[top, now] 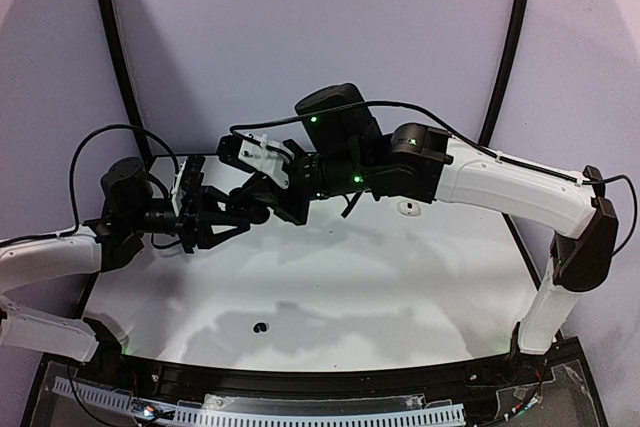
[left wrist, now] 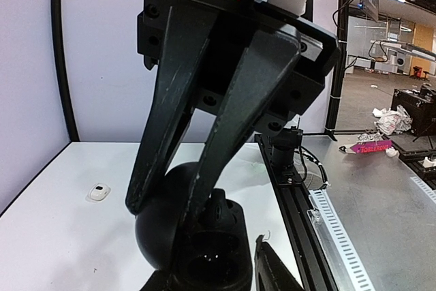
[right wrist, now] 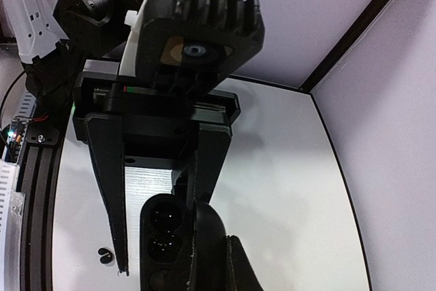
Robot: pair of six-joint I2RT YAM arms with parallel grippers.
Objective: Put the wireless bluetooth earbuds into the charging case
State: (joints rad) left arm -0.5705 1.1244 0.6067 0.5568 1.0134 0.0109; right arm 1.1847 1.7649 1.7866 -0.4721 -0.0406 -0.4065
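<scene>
Both arms meet in the middle, above the white worktop (top: 400, 287). The black charging case (left wrist: 214, 253) sits between the two grippers, lid swung open. In the right wrist view two dark round sockets face the camera.

Right gripper (left wrist: 165, 212) comes in from the right. Its jaws are narrowed onto the domed lid (left wrist: 155, 233), one finger on each side, and seem to pinch it.

Left gripper (top: 235, 219) comes in from the left. Its jaws are partly open and straddle the lower body of the case. A sliver of worktop shows between one finger and the case side in both wrist views. The other finger sits right against the case, but I cannot tell if it presses.

Both black earbuds are in sight, one of them seated in the case. The other lies alone on the worktop near the front edge, well apart from the case and both grippers. It also shows at lower left in the right wrist view.

A small white case (top: 407, 207) lies flat on the worktop under the right forearm, towards the back, well apart from the black one. The top of it has a small dark spot.
</scene>
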